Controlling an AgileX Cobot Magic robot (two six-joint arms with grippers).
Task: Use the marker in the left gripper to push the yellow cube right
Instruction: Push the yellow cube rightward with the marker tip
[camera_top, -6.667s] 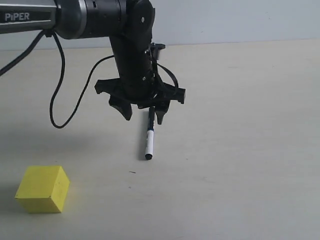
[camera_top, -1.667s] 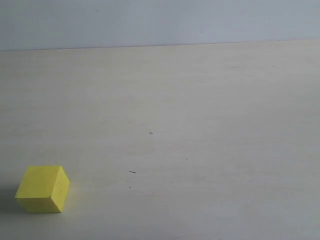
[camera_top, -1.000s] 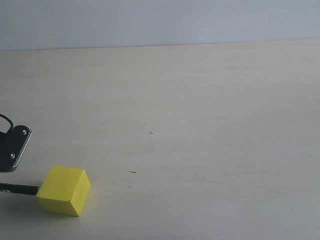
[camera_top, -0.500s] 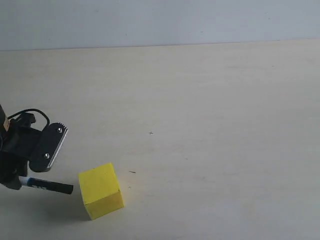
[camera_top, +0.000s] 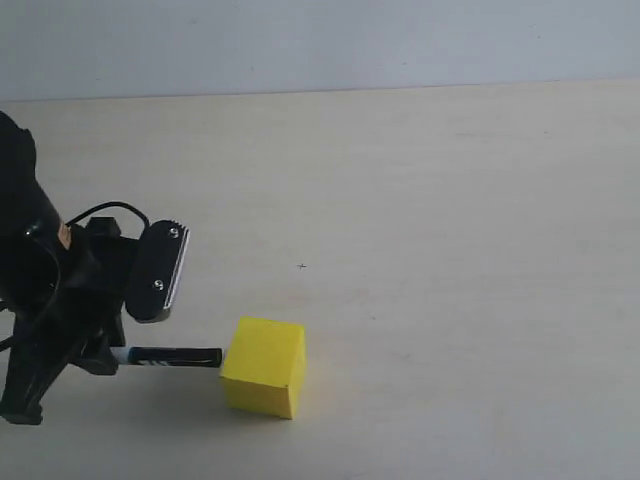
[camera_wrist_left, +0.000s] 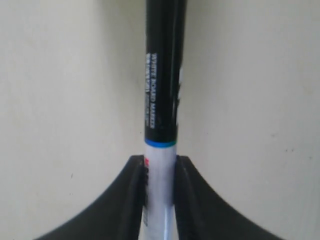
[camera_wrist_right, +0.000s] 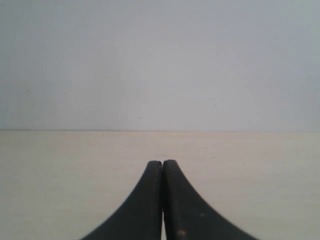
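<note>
The yellow cube (camera_top: 264, 366) sits on the table near the front, left of centre. The marker (camera_top: 168, 356) lies level just above the table, its black cap tip touching the cube's left face. My left gripper (camera_top: 105, 352) is shut on the marker's white barrel, low at the left edge of the exterior view. In the left wrist view the marker (camera_wrist_left: 161, 100) runs out from between the two black fingers (camera_wrist_left: 131, 200), cap forward; the cube is hidden there. My right gripper (camera_wrist_right: 162, 165) is shut on nothing, pointing over bare table toward the wall.
The pale wooden table (camera_top: 450, 250) stretches to the right of the cube and back to a grey-blue wall (camera_top: 320, 45). The left arm's bulky black body and cable (camera_top: 40, 270) fill the left edge.
The left gripper has moved right with the marker, and the cube has slid right ahead of the cap and turned a little.
</note>
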